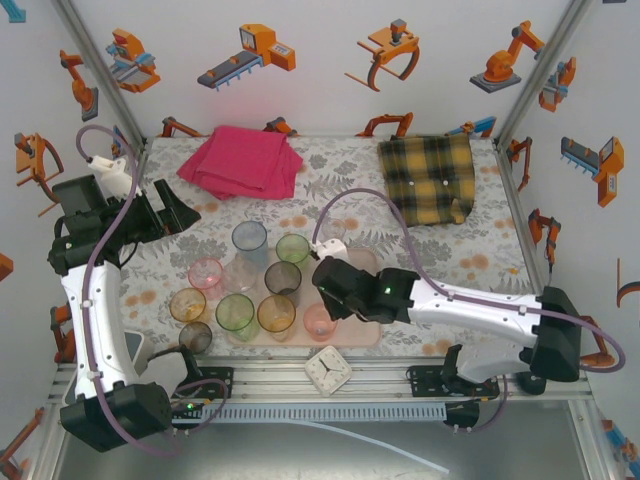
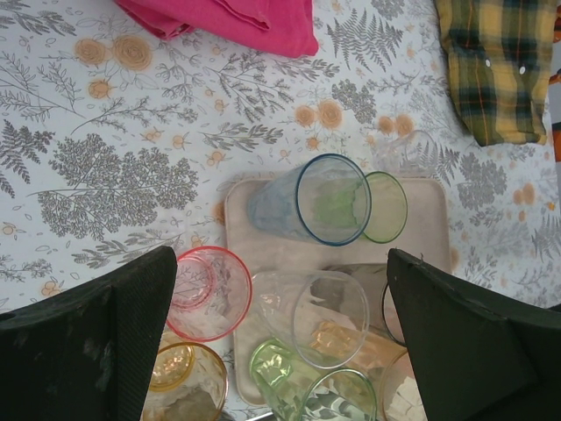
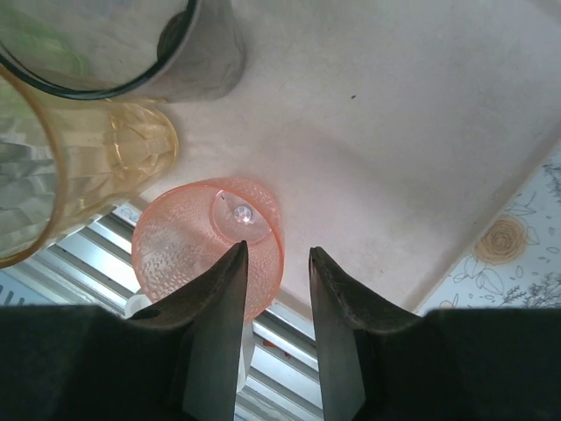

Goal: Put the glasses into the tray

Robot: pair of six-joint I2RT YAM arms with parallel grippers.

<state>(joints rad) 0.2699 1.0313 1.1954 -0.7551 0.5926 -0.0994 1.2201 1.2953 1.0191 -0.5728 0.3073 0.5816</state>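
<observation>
Two fingers of the right gripper [image 3: 276, 250] stand parted, pointing down over the near edge of the tray [image 3: 394, 132]. The rim of a salmon-pink glass [image 3: 188, 241] runs into the gap between them: one finger is over the glass mouth, the other is outside it, and bare tray shows between the rim and the outer finger. No clamping seen. This glass stands upright on the tray, close to its near rim. Just beside it is an amber glass [image 3: 131, 145], with a smoky grey glass [image 3: 206, 53] behind that, both on the tray. Left gripper [image 2: 280, 254]: fingers spread wide, nothing between them, held off to the tray's left. Its camera looks down on a blue glass [image 2: 307, 197] and a pale green glass [image 2: 386, 206] side by side on the far part of the tray; whether they touch I cannot tell. A clear glass [image 2: 324, 311] stands nearer the middle. A pink glass [image 2: 206, 289] stands on the floral tablecloth [image 2: 114, 175] just left of the tray's edge, off it. Overhead view: a second amber glass [image 1: 187, 303] and a dark glass [image 1: 195, 337] are also on the tablecloth, left of the tray. Far side of table: a folded magenta cloth [image 1: 242, 160] and a yellow plaid cloth [image 1: 430, 178]. A small white square object [image 1: 327, 370] sits on the metal rail just in front of the tray.
</observation>
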